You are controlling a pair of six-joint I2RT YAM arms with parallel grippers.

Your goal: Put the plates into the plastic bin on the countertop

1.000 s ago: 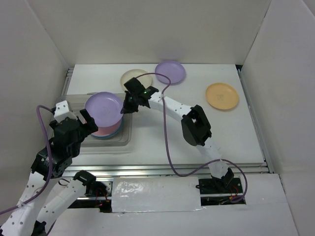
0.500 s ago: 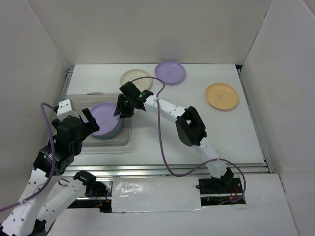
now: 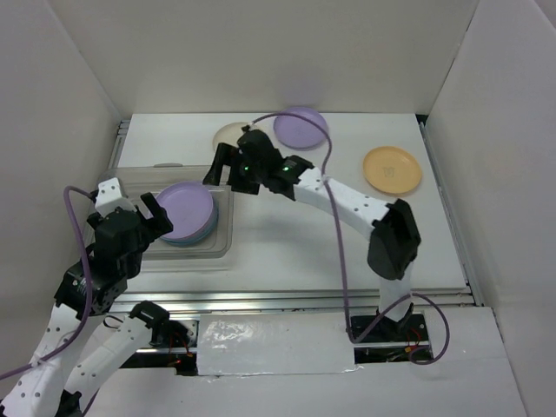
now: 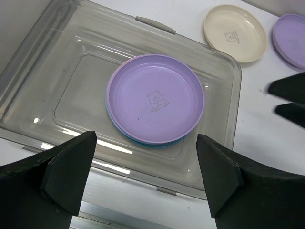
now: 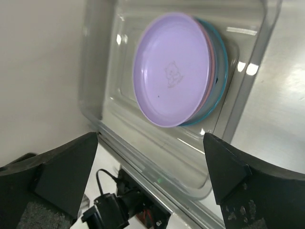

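Top external: the lilac plate (image 3: 184, 211) lies face up on top of a stack in the right half of the plastic bin (image 3: 221, 246).
Stack: in the right wrist view a pink plate (image 5: 209, 50) and a blue plate (image 5: 222, 62) show under the lilac one. I can't tell if there's anything below that.
Why stacked: my guess is nesting saves floor, since the bin's left half is bare and has room for a second pile.
Left out: the cream plate (image 3: 228, 134), second lilac plate (image 3: 301, 127) and orange plate (image 3: 392, 169) sit apart on the countertop (image 3: 287, 234).
Progress: I judge the job about half done.
Right gripper (image 3: 219, 169): jaws spread wide and holding nothing, over the bin's far right corner.
Plate vs right jaws: in its wrist view the stack lies beyond the fingers, centred between them, with no contact.
Left gripper (image 3: 158, 217): jaws wide apart and empty, hanging over the bin's left side. I read it as standing by.
Plate vs left jaws: the stack sits ahead of the gap, untouched.
Next: the cream plate is nearest my right arm, but the orange one is the likely pick.
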